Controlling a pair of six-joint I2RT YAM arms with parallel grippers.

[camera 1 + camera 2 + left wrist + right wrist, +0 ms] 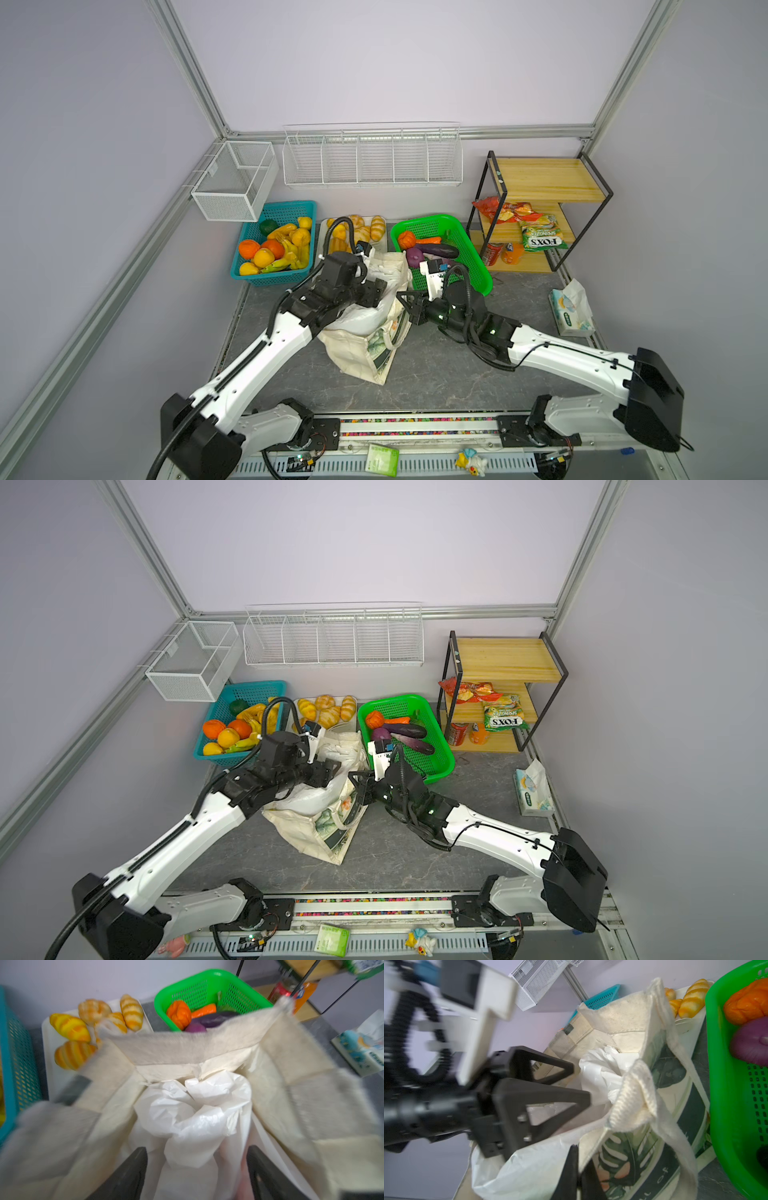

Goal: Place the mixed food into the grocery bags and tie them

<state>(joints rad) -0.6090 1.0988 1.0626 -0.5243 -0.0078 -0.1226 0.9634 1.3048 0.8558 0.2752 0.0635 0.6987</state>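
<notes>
Because the canvas tote [365, 353] stands open-mouthed in the middle of the tabletop [436, 374], closer to the near edge than the far one and just in front of the green basket [473, 257], the next move probably turns on what fills its mouth. That is the white plastic bag [197, 1109], bunched inside the tote. Its gathered top runs lengthwise straight away from the left claw [197, 1151], which hangs directly over it and is the nearer of the two. The left wrist view shows this claw spread wide, a finger on each side of the plastic and pinching nothing. In both top views the arm hides that. The right claw [580, 1157] sits at the tote's right-hand side, closed, and the right wrist view shows the canvas edge running down between its fingers, so it appears to hold the tote steady. The top views are too small to confirm this. No view shows the plastic bag's contents. The purple onion [413, 255] and carrot [428, 240] lie in the basket.
</notes>
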